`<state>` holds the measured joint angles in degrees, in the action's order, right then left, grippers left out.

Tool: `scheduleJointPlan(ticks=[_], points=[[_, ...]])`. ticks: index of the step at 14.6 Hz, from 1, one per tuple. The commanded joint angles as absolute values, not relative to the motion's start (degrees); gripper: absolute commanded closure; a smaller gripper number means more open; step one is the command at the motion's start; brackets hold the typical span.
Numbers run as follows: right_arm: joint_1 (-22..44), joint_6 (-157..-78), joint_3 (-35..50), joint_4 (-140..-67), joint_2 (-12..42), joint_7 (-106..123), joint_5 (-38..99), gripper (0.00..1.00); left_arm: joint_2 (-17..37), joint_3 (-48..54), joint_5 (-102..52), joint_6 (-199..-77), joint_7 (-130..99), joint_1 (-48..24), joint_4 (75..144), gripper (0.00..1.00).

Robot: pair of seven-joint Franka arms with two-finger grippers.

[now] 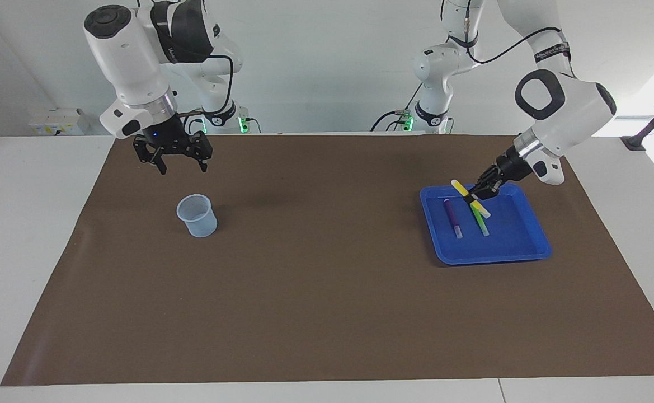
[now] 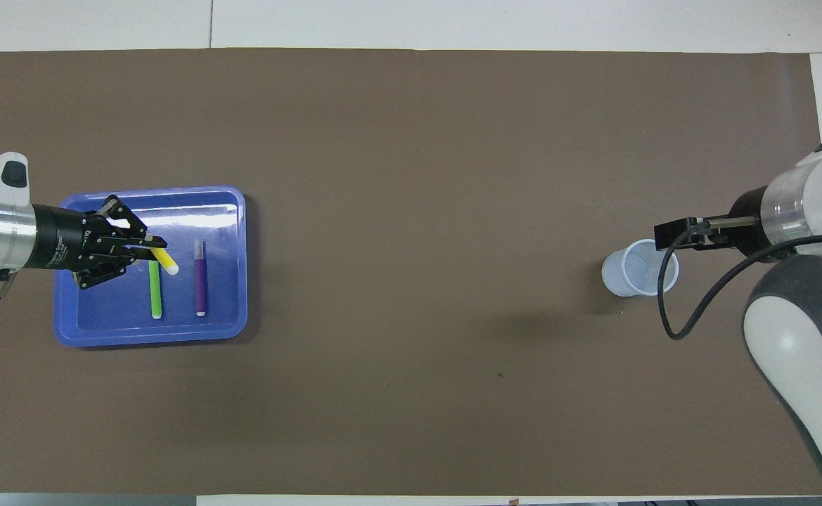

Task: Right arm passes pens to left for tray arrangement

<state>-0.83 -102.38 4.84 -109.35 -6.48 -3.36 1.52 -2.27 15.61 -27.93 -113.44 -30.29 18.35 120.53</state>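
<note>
1. The pens are all at the blue tray (image 1: 520, 254) at the left arm's end of the table: the purple pen (image 1: 452, 218) and the green pen (image 1: 480, 221) lie flat in it, side by side and roughly parallel, a gap between them.
2. The yellow pen (image 1: 468, 197) is the third, and I see it clamped in the left gripper (image 1: 480, 193), tilted over the tray's end nearer the robots, just above the green pen. I cannot tell whether its lower tip touches the tray or the green pen.
3. By my reading, two of three pens are placed and the last handover is done; what is left is to lay the yellow one down beside the others and let go.
4. The left arm comes in low and slanted from its own end, wrist angled down toward the tray, fingers clenched on the yellow pen near its middle.
5. The right gripper (image 1: 180, 162) hangs over the brown mat (image 1: 327, 313), high above and a little to the side of the small translucent cup (image 1: 197, 215), pointing downward, fingers spread and carrying nothing. The right arm is moving.
6. The cup stands upright at the right arm's end, well apart from the tray.
</note>
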Motion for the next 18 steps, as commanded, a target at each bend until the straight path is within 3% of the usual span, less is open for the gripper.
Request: scheduleJointPlan(ticks=[1, 8, 18], points=[[-2.63, -99.32, 5.19, -105.40, -1.16, -2.46, -0.78, 0.00, -0.98, 16.08, -19.90, -111.71, -17.46, 21.79, 121.20, 1.00], [0.88, -99.05, -0.70, -104.77, 0.26, -1.85, -2.90, 0.00, 4.39, 16.08, -2.83, -120.83, 5.53, 23.47, 125.50, 1.00], [-2.81, -98.17, 0.17, -100.90, 1.58, 0.97, -1.94, 0.00, 4.66, 16.00, -1.67, -126.56, 7.29, 23.82, 129.81, 1.00]])
